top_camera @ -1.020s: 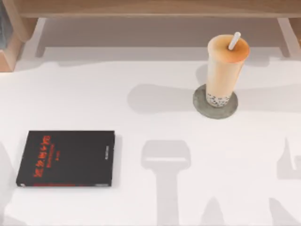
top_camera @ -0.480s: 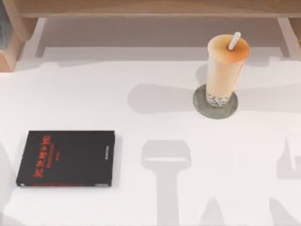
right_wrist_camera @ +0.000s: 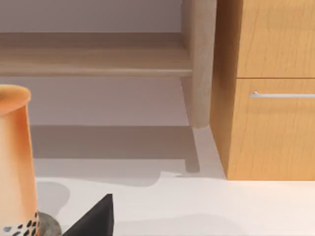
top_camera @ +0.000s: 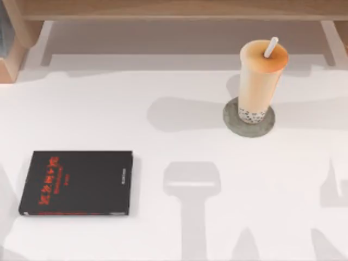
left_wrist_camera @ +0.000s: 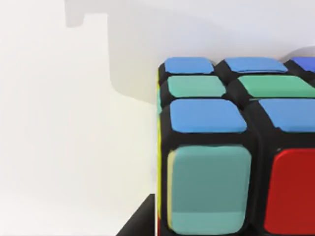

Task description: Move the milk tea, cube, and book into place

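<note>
Right in front of our left wrist camera sits the cube (left_wrist_camera: 236, 152), so close we cannot tell whether the fingers hold it. We should lift it slowly. Farther off, the milk tea (top_camera: 260, 81) stands on its coaster (top_camera: 249, 120).

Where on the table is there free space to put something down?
The widest bare patch lies between the black book and the milk tea. The strip behind the book, up to the wooden shelf, is bare too. The right rear is tighter: the milk tea stands on a coaster.
</note>
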You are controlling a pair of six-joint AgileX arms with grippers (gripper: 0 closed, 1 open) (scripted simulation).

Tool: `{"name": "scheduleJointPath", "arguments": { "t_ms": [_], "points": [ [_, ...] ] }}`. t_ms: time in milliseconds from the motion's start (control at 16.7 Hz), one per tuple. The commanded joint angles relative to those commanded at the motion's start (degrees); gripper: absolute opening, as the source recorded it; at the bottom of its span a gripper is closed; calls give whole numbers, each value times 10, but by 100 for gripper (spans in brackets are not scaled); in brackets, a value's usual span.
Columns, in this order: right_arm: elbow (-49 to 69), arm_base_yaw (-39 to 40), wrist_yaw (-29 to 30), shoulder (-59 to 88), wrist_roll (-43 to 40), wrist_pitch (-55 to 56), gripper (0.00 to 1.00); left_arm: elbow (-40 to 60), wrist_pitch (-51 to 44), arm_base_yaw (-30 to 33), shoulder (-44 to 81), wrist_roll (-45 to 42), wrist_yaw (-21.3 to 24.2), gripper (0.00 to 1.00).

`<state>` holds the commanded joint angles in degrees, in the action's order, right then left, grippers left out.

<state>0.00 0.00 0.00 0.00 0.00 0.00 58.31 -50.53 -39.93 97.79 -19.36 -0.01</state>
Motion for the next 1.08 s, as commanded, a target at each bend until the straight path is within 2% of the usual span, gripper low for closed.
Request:
{"name": "scheduleJointPath", "arguments": {
  "t_ms": [60, 120, 660, 1080],
  "points": [
    [0, 0, 0, 0, 0, 0, 100, 0, 0, 0, 0, 0, 0, 2],
    [0, 0, 0, 0, 0, 0, 100, 0, 0, 0, 0, 0, 0, 0],
    [0, 0, 0, 0, 0, 0, 100, 2, -2, 1, -2, 0, 0, 0],
    [0, 0, 0, 0, 0, 0, 100, 45, -70, 2, -27, 1, 0, 0]
  ]
}}
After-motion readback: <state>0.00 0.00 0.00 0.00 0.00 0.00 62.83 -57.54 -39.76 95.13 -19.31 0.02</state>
